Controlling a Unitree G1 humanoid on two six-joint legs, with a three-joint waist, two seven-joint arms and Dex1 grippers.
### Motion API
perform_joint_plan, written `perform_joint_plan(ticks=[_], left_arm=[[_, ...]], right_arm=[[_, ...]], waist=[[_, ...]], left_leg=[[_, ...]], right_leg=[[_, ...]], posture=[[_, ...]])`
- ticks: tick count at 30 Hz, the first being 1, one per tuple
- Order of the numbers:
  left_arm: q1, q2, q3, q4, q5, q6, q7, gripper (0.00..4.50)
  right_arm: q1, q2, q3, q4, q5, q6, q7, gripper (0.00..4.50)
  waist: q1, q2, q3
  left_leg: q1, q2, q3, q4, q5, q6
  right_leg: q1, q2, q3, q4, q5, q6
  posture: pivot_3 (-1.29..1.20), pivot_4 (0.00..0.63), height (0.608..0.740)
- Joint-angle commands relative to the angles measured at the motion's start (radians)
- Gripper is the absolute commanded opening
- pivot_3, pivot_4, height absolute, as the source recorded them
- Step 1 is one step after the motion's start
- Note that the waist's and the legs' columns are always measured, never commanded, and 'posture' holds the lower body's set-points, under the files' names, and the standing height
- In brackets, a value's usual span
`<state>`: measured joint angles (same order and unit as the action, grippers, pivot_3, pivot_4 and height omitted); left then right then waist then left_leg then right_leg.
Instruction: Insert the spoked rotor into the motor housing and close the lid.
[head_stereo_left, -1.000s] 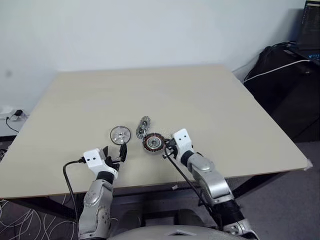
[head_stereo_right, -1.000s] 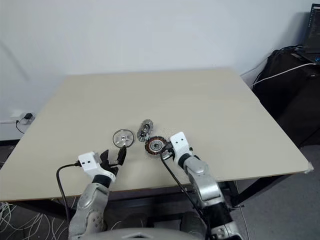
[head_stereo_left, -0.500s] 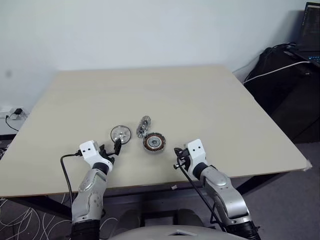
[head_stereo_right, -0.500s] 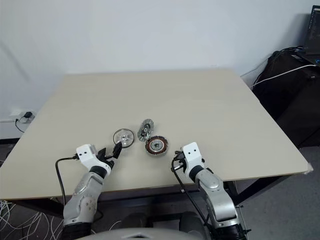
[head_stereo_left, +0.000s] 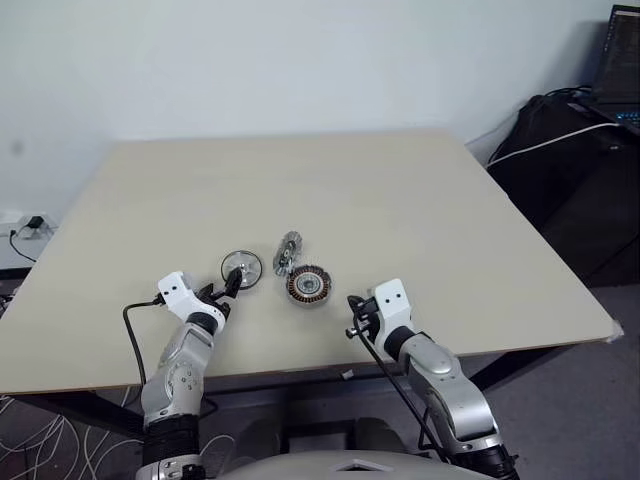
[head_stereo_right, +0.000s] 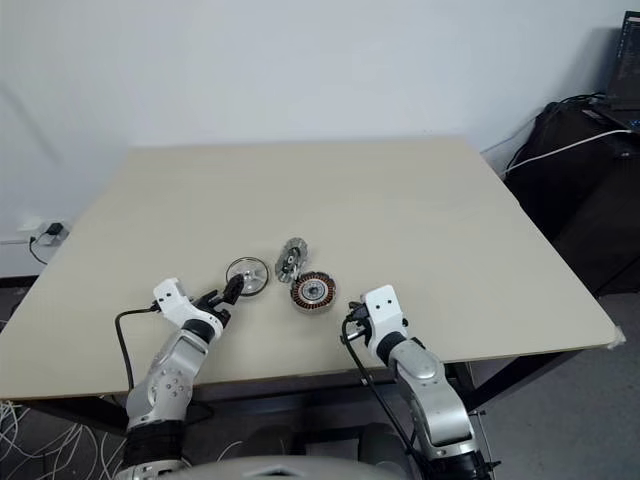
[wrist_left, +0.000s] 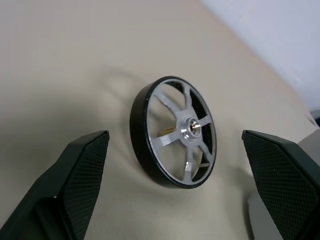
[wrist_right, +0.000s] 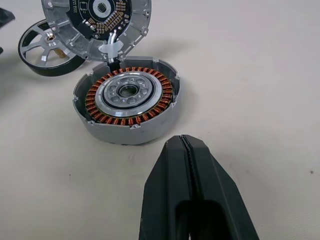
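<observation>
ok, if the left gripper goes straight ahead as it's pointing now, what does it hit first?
Most likely the spoked rotor. The left gripper is open, and in its wrist view the rotor sits between the two fingers, just ahead on the table. How near is hard to tell.

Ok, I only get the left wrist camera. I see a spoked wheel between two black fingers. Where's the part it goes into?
Observer: The motor housing lies just to the robot's right of your spoked rotor, with its copper windings facing up.
Operator: Is its lid on?
Observer: No. The lid stands tilted on its edge right behind the housing, with the circuit side showing.
Operator: What's the other hand doing?
Observer: The right hand is shut and empty, just short of the housing.
</observation>
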<state>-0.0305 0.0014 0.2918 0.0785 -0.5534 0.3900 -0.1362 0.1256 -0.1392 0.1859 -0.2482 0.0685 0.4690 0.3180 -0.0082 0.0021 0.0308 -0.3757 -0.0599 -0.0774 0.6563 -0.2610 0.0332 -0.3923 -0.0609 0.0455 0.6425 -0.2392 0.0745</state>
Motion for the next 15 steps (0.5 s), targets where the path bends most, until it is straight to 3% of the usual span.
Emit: perform_joint_plan(ticks=[1,15], left_arm=[[-0.036,0.003,0.004,0.004,0.000,0.012,0.014,4.50],[-0.112,-0.002,0.024,0.067,-0.030,0.098,0.038,4.50]], right_arm=[[-0.011,0.007,-0.007,-0.045,0.013,0.001,-0.013,0.02],[-0.013,0.017,-0.008,-0.039,0.014,-0.006,-0.033,0.02]], waist=[[0.000,-0.001,0.000],[0.000,-0.002,-0.001]], left_leg=[[0.000,0.000,0.000,0.000,0.000,0.000],[0.000,0.000,0.000,0.000,0.000,0.000]], right_leg=[[0.000,0.000,0.000,0.000,0.000,0.000],[0.000,0.000,0.000,0.000,0.001,-0.001]], posture=[[0.00,0.000,0.740],[0.00,0.000,0.740]])
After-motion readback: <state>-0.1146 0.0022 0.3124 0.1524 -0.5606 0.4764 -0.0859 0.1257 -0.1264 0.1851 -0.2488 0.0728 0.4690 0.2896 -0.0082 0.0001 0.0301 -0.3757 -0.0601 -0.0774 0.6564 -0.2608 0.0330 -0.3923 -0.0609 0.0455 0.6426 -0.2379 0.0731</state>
